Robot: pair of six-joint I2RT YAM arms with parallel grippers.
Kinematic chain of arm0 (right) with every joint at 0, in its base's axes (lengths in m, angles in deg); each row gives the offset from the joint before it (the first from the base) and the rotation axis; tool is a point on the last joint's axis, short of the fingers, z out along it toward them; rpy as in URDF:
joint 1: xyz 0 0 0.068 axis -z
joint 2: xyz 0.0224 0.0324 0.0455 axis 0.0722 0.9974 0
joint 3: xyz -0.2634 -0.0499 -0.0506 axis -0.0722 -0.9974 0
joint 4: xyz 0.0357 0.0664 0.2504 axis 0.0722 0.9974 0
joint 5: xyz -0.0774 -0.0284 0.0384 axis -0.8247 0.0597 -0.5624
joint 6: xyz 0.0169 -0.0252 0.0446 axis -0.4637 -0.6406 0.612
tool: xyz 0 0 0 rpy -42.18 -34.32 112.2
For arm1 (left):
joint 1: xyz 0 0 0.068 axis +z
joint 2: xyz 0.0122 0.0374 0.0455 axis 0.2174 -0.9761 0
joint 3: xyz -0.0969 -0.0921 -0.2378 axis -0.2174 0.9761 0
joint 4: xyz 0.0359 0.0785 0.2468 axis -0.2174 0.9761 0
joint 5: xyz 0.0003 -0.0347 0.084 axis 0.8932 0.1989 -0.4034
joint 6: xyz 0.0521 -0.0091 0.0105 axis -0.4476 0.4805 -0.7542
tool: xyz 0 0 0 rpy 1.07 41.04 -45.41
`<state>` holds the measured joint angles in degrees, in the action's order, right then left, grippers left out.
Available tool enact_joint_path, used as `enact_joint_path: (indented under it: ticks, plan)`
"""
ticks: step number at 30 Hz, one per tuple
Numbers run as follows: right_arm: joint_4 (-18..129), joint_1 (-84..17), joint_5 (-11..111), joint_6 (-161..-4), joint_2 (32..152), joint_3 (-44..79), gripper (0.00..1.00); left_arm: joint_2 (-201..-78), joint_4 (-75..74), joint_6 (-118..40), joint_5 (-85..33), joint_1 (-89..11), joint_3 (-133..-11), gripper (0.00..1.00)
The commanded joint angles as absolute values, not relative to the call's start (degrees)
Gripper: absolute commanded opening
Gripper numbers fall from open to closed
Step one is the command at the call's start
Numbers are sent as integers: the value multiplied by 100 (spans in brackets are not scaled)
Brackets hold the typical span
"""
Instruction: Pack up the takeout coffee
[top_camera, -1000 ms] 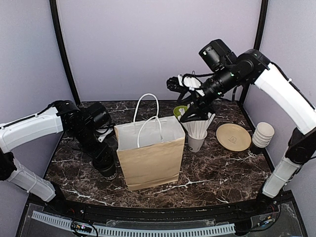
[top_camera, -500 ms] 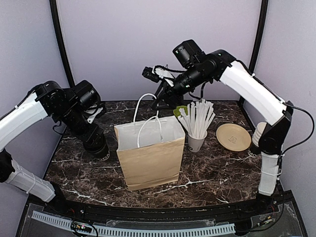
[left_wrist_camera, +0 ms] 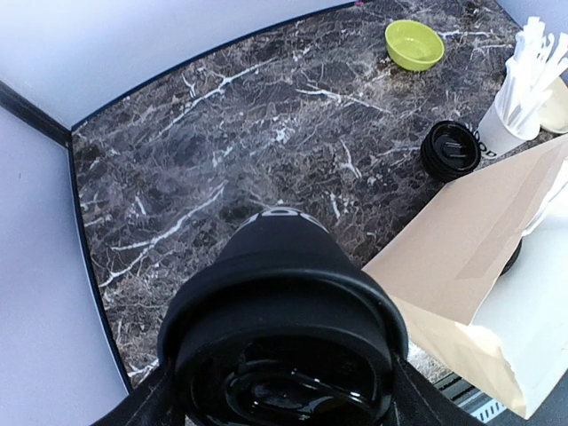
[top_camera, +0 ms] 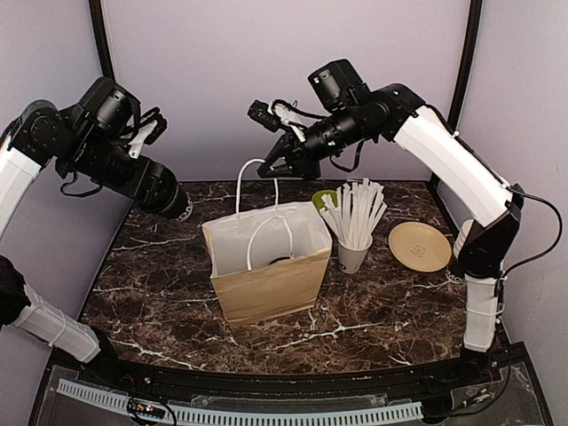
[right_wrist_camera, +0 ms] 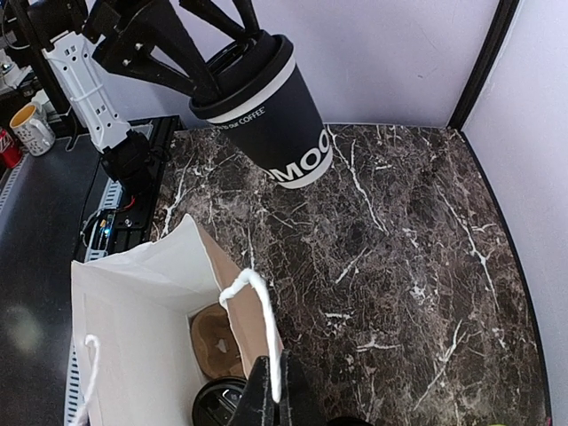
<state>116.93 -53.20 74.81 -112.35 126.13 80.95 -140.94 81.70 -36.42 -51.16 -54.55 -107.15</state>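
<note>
Left claw (left_wrist_camera: 284, 395) has the coffee cup (right_wrist_camera: 275, 115) gripped between its fingers, tilted, well above the worktop (top_camera: 399, 302). Right claw (right_wrist_camera: 271, 390) is pinched tight on the paper bag's (top_camera: 266, 284) handle (right_wrist_camera: 249, 275), with the bag right below it.

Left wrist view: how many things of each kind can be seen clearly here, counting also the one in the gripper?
Lidded black coffee cup, held in the left gripper: 1
Black lidded item beside the bag, cup or lid stack unclear: 1
Green bowl: 1
Cup of straws: 1
Paper bag: 1
Total: 5
</note>
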Motion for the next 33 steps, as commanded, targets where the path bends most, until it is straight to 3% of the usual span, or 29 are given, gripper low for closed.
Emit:
enact_joint_path:
  ticks: [1, 12, 17, 24, 33]
  plan:
    - [11257, -5482, 7545, -11110, 12516, 8336, 0, -14223, 8323, -3915, -5323, -5436, -11253, 66]
    - [10866, -5821, 7234, -11122, 12708, 8468, 0, -14204, 8183, -4087, -5691, -5435, -12174, 63]
    - [10348, -5814, 6835, -11023, 12489, 7857, 0, -14010, 7681, -4308, -4629, -5439, -12180, 62]
    - [10130, -5862, 6688, -10752, 12573, 7611, 0, -13826, 7383, -4442, -4231, -5447, -12215, 59]
    - [10096, -5872, 6559, -10691, 12482, 7510, 0, -13314, 6884, -4368, -2547, -5447, -11301, 54]
